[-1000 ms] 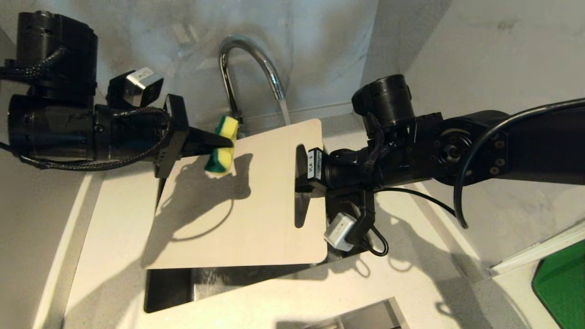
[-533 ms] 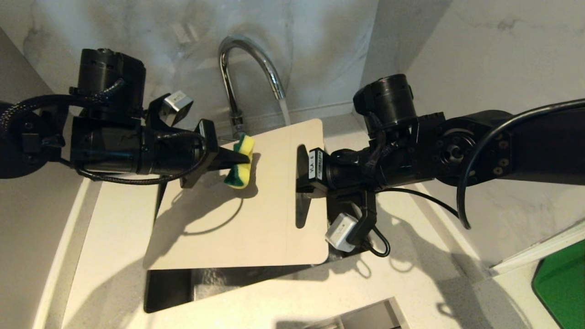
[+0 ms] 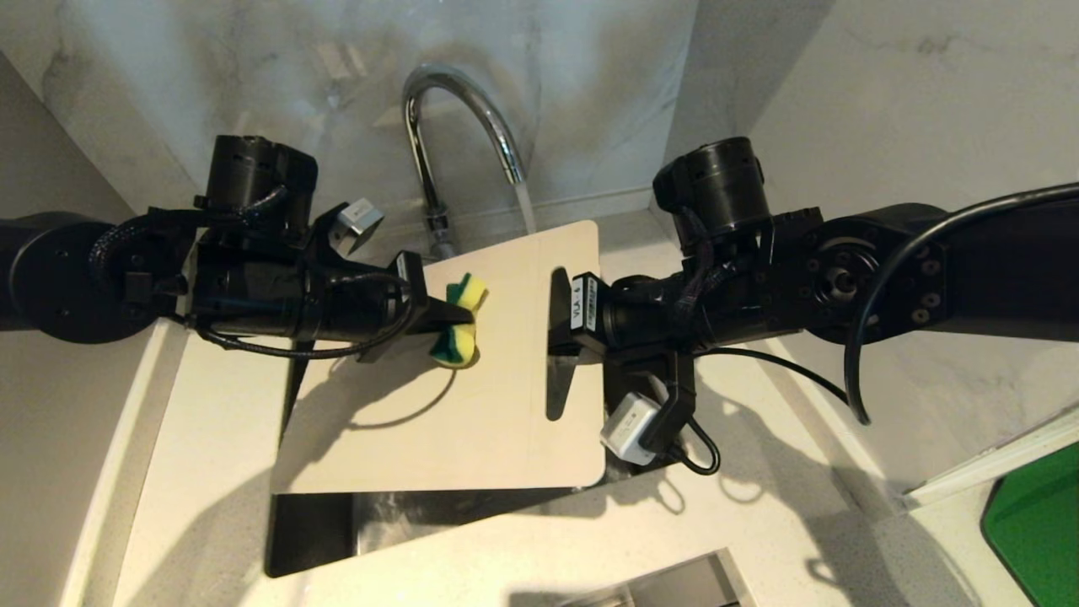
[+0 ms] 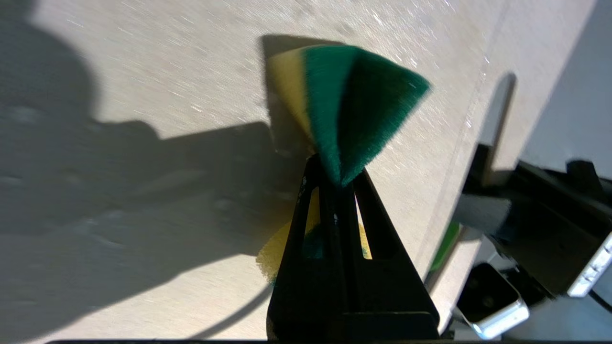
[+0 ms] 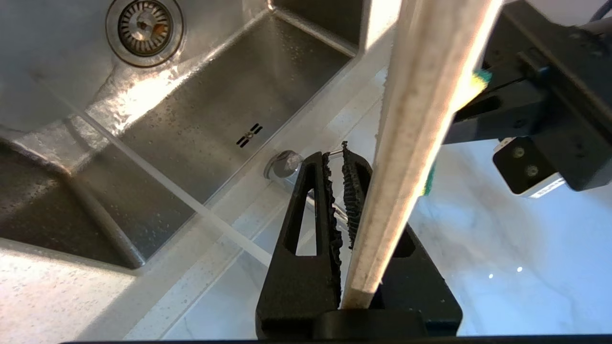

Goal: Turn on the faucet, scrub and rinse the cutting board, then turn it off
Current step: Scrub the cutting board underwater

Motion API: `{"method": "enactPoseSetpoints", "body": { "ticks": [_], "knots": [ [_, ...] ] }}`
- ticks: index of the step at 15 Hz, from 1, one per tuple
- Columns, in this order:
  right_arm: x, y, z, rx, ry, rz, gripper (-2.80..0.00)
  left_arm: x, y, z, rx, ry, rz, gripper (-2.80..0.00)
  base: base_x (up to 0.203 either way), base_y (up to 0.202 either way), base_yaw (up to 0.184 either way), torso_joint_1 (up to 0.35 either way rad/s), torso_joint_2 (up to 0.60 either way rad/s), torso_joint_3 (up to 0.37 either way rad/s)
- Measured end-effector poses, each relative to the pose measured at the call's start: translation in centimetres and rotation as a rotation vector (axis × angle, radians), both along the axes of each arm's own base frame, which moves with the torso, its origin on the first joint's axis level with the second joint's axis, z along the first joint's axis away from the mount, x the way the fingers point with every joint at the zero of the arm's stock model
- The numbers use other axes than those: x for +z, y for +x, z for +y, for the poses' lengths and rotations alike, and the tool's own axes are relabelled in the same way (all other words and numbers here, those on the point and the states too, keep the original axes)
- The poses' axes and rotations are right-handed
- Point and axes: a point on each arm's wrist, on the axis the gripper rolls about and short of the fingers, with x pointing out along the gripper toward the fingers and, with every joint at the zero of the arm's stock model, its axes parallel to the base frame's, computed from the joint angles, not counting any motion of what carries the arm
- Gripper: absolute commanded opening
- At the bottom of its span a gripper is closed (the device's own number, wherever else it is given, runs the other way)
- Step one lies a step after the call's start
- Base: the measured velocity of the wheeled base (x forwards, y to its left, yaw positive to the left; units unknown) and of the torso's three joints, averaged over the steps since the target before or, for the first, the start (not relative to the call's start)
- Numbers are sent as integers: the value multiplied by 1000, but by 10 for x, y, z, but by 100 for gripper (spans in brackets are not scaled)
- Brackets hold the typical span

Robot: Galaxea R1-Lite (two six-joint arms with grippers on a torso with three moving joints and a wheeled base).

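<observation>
Over the wet steel sink (image 5: 201, 119), the right end effector (image 3: 558, 324) clamps the slotted right edge of the flat, cream, round-cornered cutting board (image 3: 480, 421), while the left end effector (image 3: 451, 316) pinches a yellow-and-green sponge (image 3: 459, 329) against its upper face beside the curved chrome faucet (image 3: 459, 118), which is running.

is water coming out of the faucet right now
Yes, in the head view a stream of water falls from the faucet spout toward the cutting board.
</observation>
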Motion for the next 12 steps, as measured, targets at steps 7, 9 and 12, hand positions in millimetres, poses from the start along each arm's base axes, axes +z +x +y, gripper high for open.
{"method": "enactPoseSetpoints", "body": {
  "ticks": [7,9,12],
  "knots": [
    [-1,0,0,-3,-3,4,-280,-27,15,30,66,75,33,-280,0,0,0,0,0,0],
    [-2,1,0,-3,-3,6,-280,-39,19,43,99,84,42,-280,0,0,0,0,0,0],
    [-1,1,0,-3,-1,4,-280,-56,25,64,146,107,37,-280,0,0,0,0,0,0]
  ]
}}
